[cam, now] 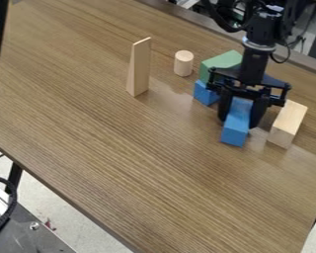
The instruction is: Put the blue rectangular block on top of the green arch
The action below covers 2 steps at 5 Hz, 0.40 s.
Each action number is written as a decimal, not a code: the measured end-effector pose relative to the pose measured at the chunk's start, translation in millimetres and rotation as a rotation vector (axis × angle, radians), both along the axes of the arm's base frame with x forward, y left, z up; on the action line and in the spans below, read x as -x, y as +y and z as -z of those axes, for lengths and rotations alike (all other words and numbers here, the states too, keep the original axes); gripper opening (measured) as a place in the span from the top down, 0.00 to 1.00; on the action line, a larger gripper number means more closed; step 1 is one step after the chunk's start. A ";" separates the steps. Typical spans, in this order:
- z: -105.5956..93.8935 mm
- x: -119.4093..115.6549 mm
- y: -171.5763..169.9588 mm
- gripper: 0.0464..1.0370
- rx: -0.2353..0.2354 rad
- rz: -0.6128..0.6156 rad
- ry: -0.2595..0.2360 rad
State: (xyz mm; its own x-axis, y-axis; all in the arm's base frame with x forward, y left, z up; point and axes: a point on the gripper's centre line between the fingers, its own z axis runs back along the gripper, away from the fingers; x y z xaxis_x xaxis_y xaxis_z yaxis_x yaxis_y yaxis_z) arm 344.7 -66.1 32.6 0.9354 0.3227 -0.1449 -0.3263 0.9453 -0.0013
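On my feed, the wedge stood on its end, leftmost of the pieces on the table, well apart from the work; I judged that it served no purpose in this job and only had to stay unbumped. Next along, the peg stood upright, also a bystander, though nearer the arch, so I would have kept the lift from swinging that way.

The green arch lay behind and to the left of the gripper, with a blue support below its near side. It looked raised on that support, which would have made a higher and perhaps touchier landing spot; its far side was hidden by the arm.

The blue block lay in front of the arch, lengthwise toward me, its back part within the gripper. I could not tell how far open the gripper was, nor whether it had a hold on the block. Coming down from above, astride the long sides, made sense to me: it left the front end free and suited a level set-down. To the right, just beside the gripper, lay the plain block, close enough to be nudged, so I favoured a straight lift.
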 end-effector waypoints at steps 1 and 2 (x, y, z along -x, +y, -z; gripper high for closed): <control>-4.8 4.4 -0.8 0.47 -0.003 0.021 0.005; -37.7 9.2 4.7 0.47 -0.107 0.117 -0.037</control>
